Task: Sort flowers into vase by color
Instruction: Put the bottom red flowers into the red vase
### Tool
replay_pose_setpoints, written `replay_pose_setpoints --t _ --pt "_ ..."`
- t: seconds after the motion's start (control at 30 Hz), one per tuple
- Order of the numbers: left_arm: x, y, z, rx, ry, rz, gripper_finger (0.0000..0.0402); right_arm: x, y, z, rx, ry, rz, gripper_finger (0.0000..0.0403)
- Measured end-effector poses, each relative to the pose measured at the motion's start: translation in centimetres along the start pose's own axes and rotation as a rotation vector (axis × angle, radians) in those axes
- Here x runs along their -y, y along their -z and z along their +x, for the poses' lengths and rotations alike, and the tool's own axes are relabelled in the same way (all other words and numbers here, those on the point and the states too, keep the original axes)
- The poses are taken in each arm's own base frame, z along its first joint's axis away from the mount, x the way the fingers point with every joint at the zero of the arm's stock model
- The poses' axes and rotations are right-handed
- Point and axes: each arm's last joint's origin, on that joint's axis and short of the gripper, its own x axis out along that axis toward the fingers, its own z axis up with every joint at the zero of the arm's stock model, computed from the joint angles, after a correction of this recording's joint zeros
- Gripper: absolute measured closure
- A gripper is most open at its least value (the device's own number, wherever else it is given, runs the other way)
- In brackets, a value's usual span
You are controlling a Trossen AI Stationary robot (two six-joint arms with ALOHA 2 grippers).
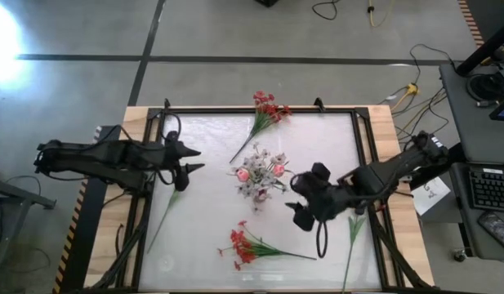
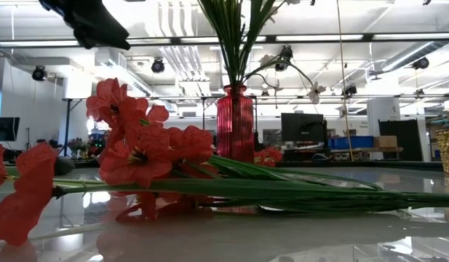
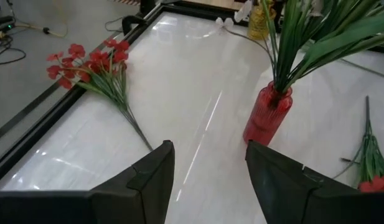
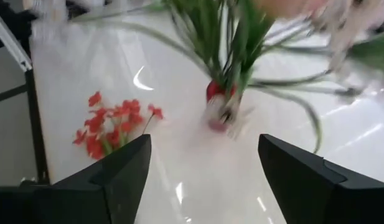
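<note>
Red vase (image 3: 267, 116) holds white sprays (image 1: 260, 181), 2 pink buds (image 1: 243, 174); right pincer (image 1: 303, 204) spread empty beside it.

White table (image 1: 202, 155): red vase (image 1: 260, 186), two red sprays (image 1: 266, 110), loose stems (image 1: 352, 237)

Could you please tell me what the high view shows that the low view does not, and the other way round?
Only the high view shows the right gripper, open and empty, the far red spray at the table's back edge, and a bare green stem at the right. Only the low view shows the red vase from the side, ribbed and upright, with room lights behind. Both show the near red spray lying flat and the stems standing in the vase.
</note>
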Motion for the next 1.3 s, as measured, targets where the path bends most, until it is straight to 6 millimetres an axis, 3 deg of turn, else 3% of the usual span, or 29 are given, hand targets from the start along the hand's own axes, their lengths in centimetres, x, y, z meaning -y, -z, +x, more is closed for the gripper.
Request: replay_pose_setpoints --t 0.27,0.47,0.6,0.77,1.03,1.3 --pt "-0.4 0.2 -1.1 0.025 0.019 -0.009 0.0216 -4.5 5.0 2.8 -0.142 -0.011 0.024 0.0124" --pt "-0.5 0.6 -1.2 -0.005 0.019 0.010 0.0216 -8.2 8.6 7.9 -0.248 -0.016 0.033 0.0131" --pt "-0.4 0.7 -1.1 -0.030 0.062 0.001 0.0216 -10.0 10.0 11.4 -0.284 -0.020 0.002 0.0131" --pt "-0.3 0.8 -1.0 -0.039 0.077 -0.013 0.0216 -11.5 9.9 14.8 -0.298 0.001 -0.070 0.0126" --pt "-0.2 0.9 -0.8 -0.047 0.076 -0.014 0.0216 -13.1 8.5 19.4 -0.371 -0.030 -0.038 0.0091" --pt "-0.2 0.9 -0.7 -0.056 0.074 -0.011 0.0216 -14.0 7.6 22.6 -0.428 -0.014 -0.069 0.0081"
